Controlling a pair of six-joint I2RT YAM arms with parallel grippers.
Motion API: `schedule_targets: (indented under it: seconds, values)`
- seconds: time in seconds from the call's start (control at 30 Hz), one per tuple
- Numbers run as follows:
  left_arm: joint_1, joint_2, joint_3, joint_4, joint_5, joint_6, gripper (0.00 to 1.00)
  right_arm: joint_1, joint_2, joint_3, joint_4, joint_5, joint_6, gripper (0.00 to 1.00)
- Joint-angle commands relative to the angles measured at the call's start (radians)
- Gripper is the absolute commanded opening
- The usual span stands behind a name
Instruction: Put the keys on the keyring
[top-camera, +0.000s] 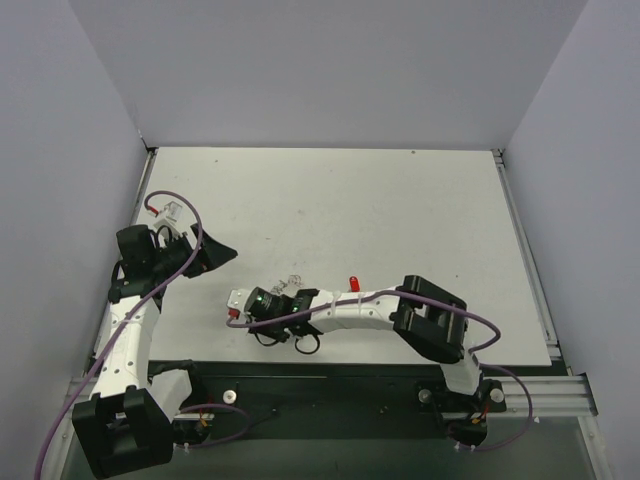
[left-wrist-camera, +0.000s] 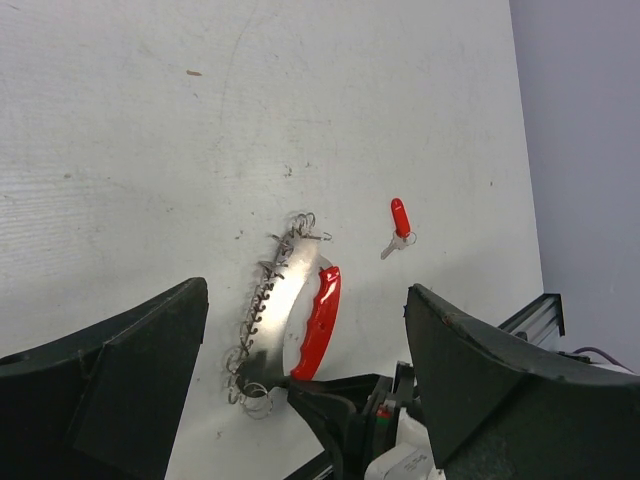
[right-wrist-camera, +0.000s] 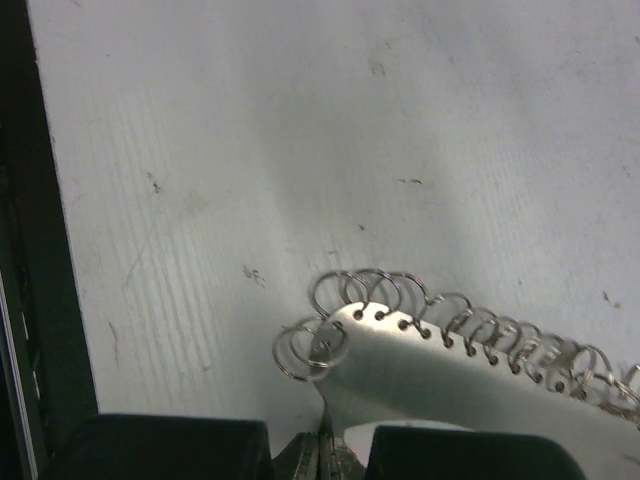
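White scuffed table (top-camera: 400, 200), plain grey walls (top-camera: 330, 70) on three sides, even light

Key (left-wrist-camera: 400, 226) right of keyring (left-wrist-camera: 285, 300)

No readable text, label, brand or number on anything visible.
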Motion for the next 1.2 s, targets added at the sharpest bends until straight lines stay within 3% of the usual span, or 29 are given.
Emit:
schedule_targets:
  seconds: [0.0, 0.2, 0.3, 0.33, 0.37, 0.4, 0.5, 0.67, 1.0, 1.07, 1.17]
  values:
    - [0.0, -0.017, 0.009, 0.017, 0.012, 0.025, 0.89, -0.084, -0.137, -0.042, 0.044, -0.074, 0.068, 0.0]
    - [-0.001, -0.026, 0.013, 0.015, 0.021, 0.037, 0.89, -0.211, -0.238, -0.108, 0.085, -0.238, 0.142, 0.0]
    - [-0.003, -0.029, 0.013, 0.014, 0.02, 0.04, 0.89, -0.214, -0.265, -0.122, 0.081, -0.299, 0.095, 0.0]
    - [-0.003, -0.027, 0.013, 0.012, 0.018, 0.04, 0.89, -0.213, -0.265, -0.117, 0.075, -0.319, 0.081, 0.05]
    - [-0.003, -0.024, 0.013, 0.014, 0.018, 0.04, 0.89, -0.207, -0.26, -0.114, 0.068, -0.335, 0.061, 0.17]
    - [-0.004, -0.023, 0.015, 0.014, 0.015, 0.038, 0.89, -0.19, -0.255, -0.107, 0.056, -0.348, 0.045, 0.39]
    - [-0.003, -0.014, 0.018, 0.006, 0.003, 0.034, 0.89, -0.15, -0.219, -0.07, 0.042, -0.323, 0.021, 0.48]
    - [0.003, -0.007, 0.023, -0.005, -0.031, 0.029, 0.89, -0.078, -0.107, 0.011, 0.019, -0.27, 0.019, 0.5]
    - [0.017, -0.006, 0.038, -0.028, -0.06, 0.04, 0.89, -0.064, 0.117, 0.205, -0.025, -0.139, 0.065, 0.46]
    - [0.019, -0.007, 0.038, -0.026, -0.06, 0.04, 0.89, -0.064, 0.14, 0.212, -0.021, -0.117, 0.074, 0.44]
    - [0.017, -0.009, 0.038, -0.026, -0.054, 0.04, 0.89, -0.061, 0.176, 0.232, -0.037, -0.074, 0.07, 0.31]
